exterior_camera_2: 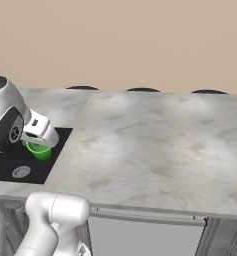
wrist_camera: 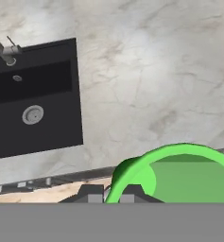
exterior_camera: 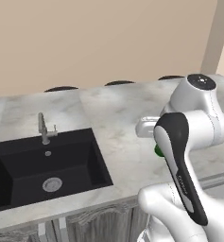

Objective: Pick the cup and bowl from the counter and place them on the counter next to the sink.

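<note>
1. Light is even and soft across the counter (exterior_camera: 118,118), bright without any hard glare, and the pale marbling reads clearly near and far.
2. The sink (exterior_camera: 42,165) stays deep black, with only faint grey shading on its inner walls; the drain and faucet (exterior_camera: 43,128) catch a dull, flat sheen.
3. Shadows are weak; the faucet throws none that I can make out.
4. The tan wall behind is smoothly lit, slightly brighter toward the right.
5. Everything looks mildly soft and pixelated, rendered rather than sharp.
6. From the hand, the green cup (wrist_camera: 179,172) looms large, evenly saturated, its edges clean, with no visible bending at the borders.
</note>
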### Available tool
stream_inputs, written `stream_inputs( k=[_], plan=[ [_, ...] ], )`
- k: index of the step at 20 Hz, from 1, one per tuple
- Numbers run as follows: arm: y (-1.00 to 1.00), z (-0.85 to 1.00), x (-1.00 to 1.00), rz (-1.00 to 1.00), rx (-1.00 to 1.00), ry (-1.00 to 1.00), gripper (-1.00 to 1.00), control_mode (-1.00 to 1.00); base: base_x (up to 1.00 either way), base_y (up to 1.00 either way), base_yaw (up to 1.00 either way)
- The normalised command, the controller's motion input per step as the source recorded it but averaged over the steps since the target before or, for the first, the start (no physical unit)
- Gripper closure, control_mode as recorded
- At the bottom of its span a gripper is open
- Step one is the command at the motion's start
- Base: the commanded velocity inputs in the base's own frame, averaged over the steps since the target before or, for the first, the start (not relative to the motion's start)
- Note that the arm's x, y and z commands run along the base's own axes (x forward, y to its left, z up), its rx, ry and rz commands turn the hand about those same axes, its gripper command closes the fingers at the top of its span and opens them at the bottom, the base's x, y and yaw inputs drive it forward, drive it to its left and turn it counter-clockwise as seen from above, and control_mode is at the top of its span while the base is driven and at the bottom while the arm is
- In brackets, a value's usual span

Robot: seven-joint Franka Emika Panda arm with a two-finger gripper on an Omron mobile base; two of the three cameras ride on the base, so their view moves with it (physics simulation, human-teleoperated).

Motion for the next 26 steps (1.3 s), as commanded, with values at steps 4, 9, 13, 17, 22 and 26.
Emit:
stream_inputs(
  k=[4,9,13,17,22,26],
  plan=[
    [0.00,0.00,0.00,0.00,0.00,0.00,1.00,1.00,0.02,-0.02,0.00],
    [0.00,0.00,0.00,0.00,0.00,0.00,1.00,1.00,0.00,0.00,0.00],
    [0.00,0.00,0.00,0.00,0.00,0.00,1.00,1.00,0.00,0.00,0.00],
    [0.00,0.00,0.00,0.00,0.00,0.01,1.00,-1.00,0.00,0.00,0.00],
    [0.22,-0.01,0.29,0.00,0.00,0.07,1.00,-1.00,0.00,0.00,0.00],
    [0.07,0.00,0.38,0.00,0.00,0.15,1.00,-1.00,0.00,0.00,0.00]
  ],
)
